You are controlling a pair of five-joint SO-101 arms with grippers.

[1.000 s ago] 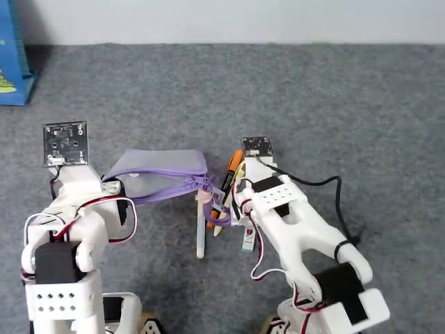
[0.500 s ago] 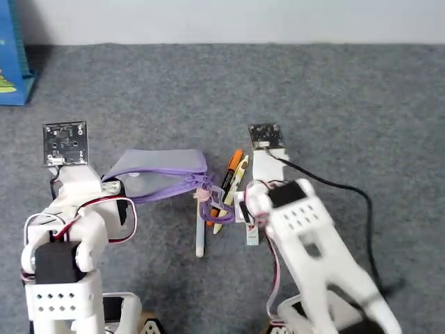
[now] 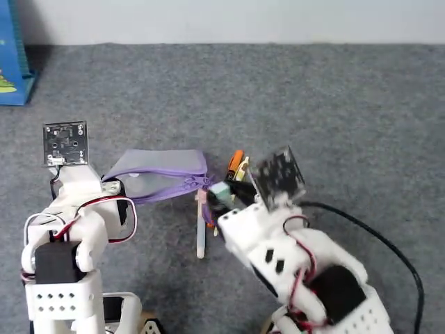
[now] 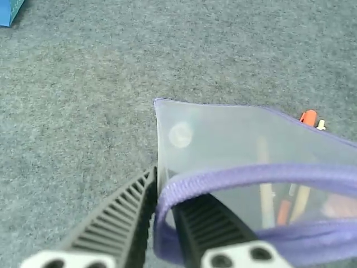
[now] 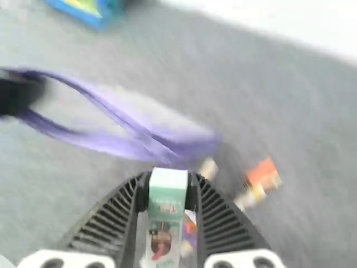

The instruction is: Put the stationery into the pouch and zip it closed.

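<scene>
The clear pouch (image 3: 161, 174) with a purple zipper edge lies left of centre, its mouth gaping toward the pens. My left gripper (image 3: 113, 186) is shut on the pouch's near-left rim; in the left wrist view the fingers (image 4: 131, 215) pinch the purple band of the pouch (image 4: 223, 139). My right gripper (image 3: 222, 193) hangs above the table just right of the pouch mouth, shut on a small green-and-white block (image 5: 165, 209). An orange marker (image 3: 235, 161) and a yellow pen (image 3: 243, 167) lie beside it. A white pen (image 3: 201, 233) lies below the pouch mouth.
A blue box (image 3: 12, 62) stands at the far left edge by the white wall. Grey carpet stretches bare to the right and behind. The right arm's black cable (image 3: 375, 233) trails to the right.
The right arm has picked the small block off the carpet beside the pens, risen and swung left toward the pouch mouth. The left arm and pouch have stayed still.
</scene>
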